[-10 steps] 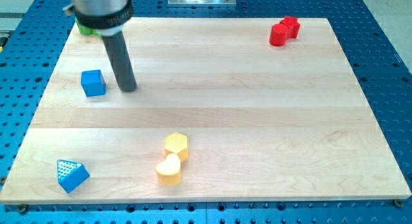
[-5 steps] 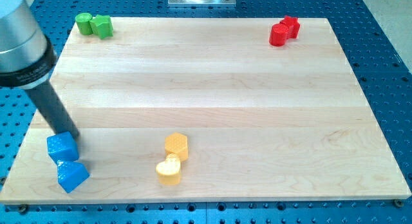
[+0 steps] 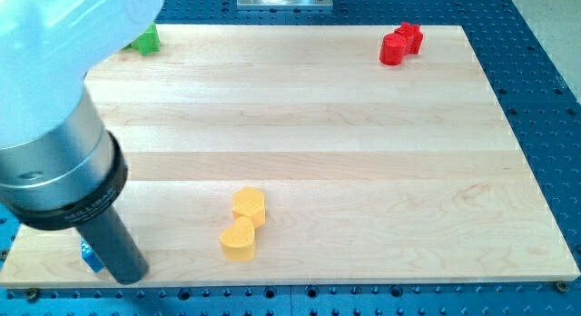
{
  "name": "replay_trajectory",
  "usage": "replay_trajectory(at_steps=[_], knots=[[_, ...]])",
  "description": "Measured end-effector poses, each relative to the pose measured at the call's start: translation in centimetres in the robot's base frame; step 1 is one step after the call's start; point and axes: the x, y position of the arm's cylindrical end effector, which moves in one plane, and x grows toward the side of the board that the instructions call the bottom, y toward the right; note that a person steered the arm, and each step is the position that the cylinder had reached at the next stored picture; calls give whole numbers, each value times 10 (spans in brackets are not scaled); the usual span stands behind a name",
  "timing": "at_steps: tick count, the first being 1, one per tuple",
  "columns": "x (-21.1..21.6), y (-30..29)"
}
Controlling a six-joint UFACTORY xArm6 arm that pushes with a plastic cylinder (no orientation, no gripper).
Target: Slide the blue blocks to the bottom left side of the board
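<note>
My dark rod comes down at the view's bottom left, and my tip (image 3: 129,278) rests on the board near its bottom left corner. Only a small sliver of a blue block (image 3: 88,255) shows, just left of the rod and touching it or nearly so. I cannot make out its shape. The other blue block is hidden behind the rod and the big arm body (image 3: 54,107), which covers the board's left side.
Two yellow blocks, a hexagon (image 3: 248,205) and a heart (image 3: 239,241), sit touching at the bottom middle. Two red blocks (image 3: 400,42) sit at the top right. A green block (image 3: 144,40) shows partly at the top left. The wooden board (image 3: 363,153) lies on a blue perforated table.
My tip swept from the upper left down to the bottom left corner, pushing the blue cube down against the blue triangular block. The arm now hides both almost wholly.
</note>
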Motion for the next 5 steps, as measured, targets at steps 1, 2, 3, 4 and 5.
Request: replay_trajectory(at_steps=[1, 2, 3, 4, 5], knots=[[0, -28], [-14, -43], [-10, -40], [-21, -14], [-29, -14]])
